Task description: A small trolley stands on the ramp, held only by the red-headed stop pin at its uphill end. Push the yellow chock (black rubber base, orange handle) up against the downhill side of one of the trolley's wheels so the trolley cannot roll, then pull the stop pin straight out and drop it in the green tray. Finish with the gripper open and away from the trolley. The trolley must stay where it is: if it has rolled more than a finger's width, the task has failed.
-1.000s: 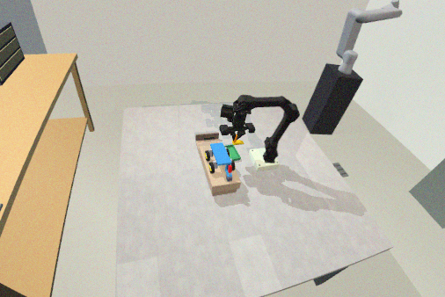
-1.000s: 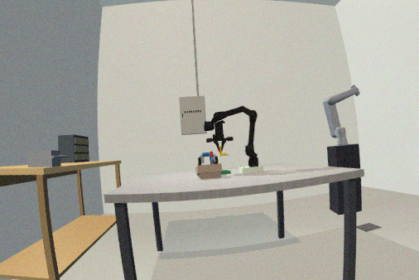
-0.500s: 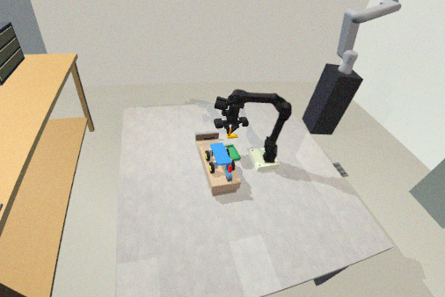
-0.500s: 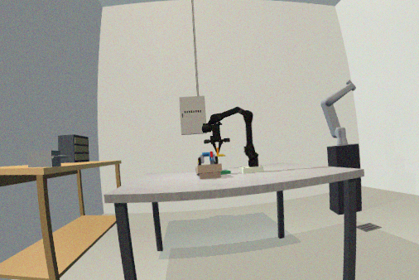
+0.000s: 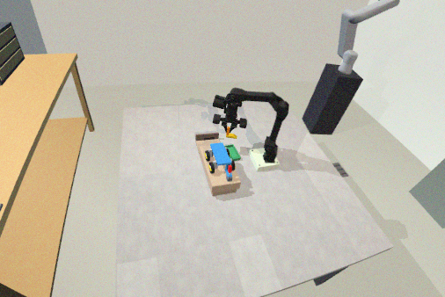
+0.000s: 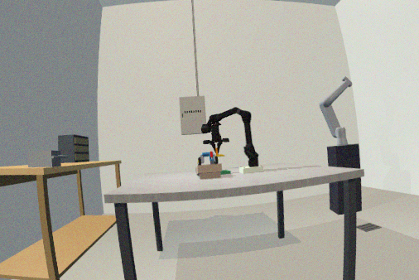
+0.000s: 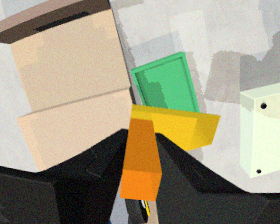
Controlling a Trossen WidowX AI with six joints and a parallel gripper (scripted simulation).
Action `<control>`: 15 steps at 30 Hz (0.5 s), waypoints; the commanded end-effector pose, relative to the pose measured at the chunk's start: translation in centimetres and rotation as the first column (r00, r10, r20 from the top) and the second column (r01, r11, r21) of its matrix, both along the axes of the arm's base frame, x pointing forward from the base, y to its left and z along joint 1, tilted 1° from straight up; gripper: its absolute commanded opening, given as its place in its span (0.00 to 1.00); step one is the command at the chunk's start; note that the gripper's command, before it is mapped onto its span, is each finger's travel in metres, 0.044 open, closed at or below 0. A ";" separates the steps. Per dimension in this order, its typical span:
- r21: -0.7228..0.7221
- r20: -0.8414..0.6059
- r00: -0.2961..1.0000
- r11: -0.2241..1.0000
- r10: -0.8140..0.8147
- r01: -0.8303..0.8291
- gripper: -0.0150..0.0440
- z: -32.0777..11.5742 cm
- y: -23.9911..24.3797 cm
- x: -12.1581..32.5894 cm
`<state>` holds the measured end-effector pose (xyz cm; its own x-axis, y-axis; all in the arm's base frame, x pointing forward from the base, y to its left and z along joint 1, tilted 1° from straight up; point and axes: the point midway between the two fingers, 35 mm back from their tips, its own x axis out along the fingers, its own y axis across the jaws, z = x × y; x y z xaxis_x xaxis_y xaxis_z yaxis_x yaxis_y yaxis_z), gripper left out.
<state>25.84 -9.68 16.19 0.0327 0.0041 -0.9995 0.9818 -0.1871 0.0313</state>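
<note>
My gripper [image 5: 228, 129] [image 6: 216, 149] [image 7: 140, 137] is shut on the orange handle of the yellow chock [image 5: 231, 136] [image 6: 220, 155] [image 7: 178, 129]. The chock hangs in the air above the ramp's downhill right side, near the green tray [image 5: 233, 153] [image 6: 225, 171] [image 7: 166, 86]. The blue-decked trolley [image 5: 221, 154] [image 6: 205, 154] stands on the wooden ramp [image 5: 226, 181] [image 6: 209, 168] [image 7: 71, 65]. The red-headed stop pin [image 5: 229, 169] [image 6: 211, 154] stands at the trolley's uphill end. In the wrist view only a bit of one wheel [image 7: 137, 211] shows, below the handle. The chock's black base is not visible.
A dark end board [image 5: 207, 136] [image 7: 21, 29] rises at the ramp's downhill end. The tray lies right beside the ramp. The arm's pale base plate [image 5: 259, 161] [image 6: 251, 169] [image 7: 250, 135] is to the right of the tray.
</note>
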 end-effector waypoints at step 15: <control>0.051 -0.050 0.802 0.801 -0.595 0.597 0.25 -0.1 -0.3 0.1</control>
<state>25.92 -9.90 16.17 0.0216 0.0427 -0.9989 0.7513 -0.6598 -0.0120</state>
